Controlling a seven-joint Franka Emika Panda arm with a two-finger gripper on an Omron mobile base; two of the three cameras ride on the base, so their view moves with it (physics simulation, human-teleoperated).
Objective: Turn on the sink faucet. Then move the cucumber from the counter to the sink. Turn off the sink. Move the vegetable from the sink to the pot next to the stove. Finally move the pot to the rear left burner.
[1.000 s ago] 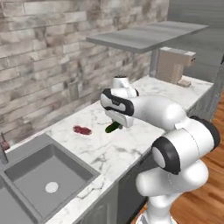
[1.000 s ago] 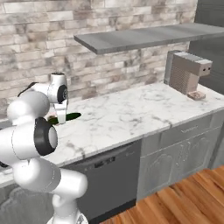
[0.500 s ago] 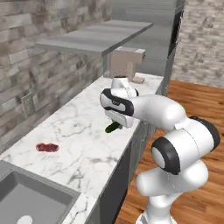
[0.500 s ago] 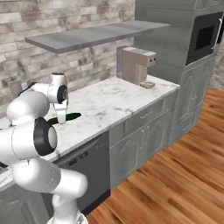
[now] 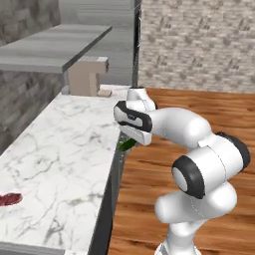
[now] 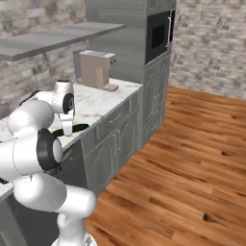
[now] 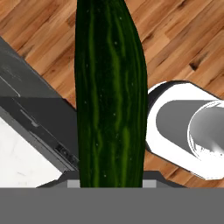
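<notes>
My gripper (image 5: 130,141) is shut on the cucumber (image 5: 126,145), a dark green smooth cylinder held across the jaws. It hangs just past the front edge of the white marble counter (image 5: 60,149), well higher than the counter top. From the right base camera, the gripper (image 6: 67,128) holds the cucumber (image 6: 73,129) lying level above the counter (image 6: 98,102) edge. In the hand view the cucumber (image 7: 109,96) runs up the middle of the picture, over wooden floor and a grey cabinet front.
A tan coffee machine (image 5: 88,75) (image 6: 96,68) stands at the counter's far end under a grey shelf (image 5: 50,47). A tall cabinet holds a black microwave (image 6: 158,36). A red patch (image 5: 9,199) lies on the counter. Wooden floor (image 6: 182,158) stretches to the right.
The whole picture has swung: the base has turned, so the sink has passed out of sight and the floor has come in. The arm keeps the same pose with the cucumber.
</notes>
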